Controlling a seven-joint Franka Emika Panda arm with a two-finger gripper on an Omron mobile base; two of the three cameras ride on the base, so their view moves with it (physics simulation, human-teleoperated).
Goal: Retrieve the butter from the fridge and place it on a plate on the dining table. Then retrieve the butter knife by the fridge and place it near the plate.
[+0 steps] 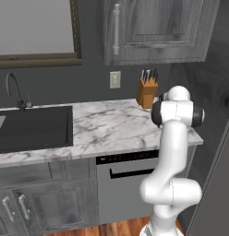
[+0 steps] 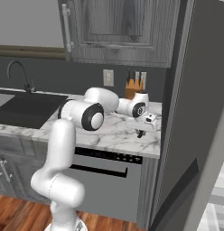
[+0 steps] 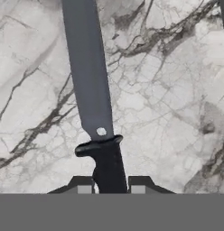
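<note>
The butter knife [image 3: 90, 72] stretches away from the hand over the marble counter [image 3: 168, 99], with a dark grey blade and a black handle. My gripper [image 3: 110, 187] is shut on the handle, with one fingertip [image 3: 84, 185] on each side of it. In the right base view the gripper [image 2: 141, 132] points down at the counter's right end, close beside the tall grey fridge [image 2: 195, 113]. I cannot tell whether the knife rests on the counter or is just off it. The butter, the plate and the dining table are out of view.
A tan knife block [image 1: 147, 92] with dark-handled knives stands at the back of the counter [image 1: 111, 129] near the arm. A dark sink [image 1: 33, 129] with a faucet lies to the left. A grey dishwasher [image 1: 128, 184] sits below the counter. Wall cabinets [image 1: 153, 27] hang above.
</note>
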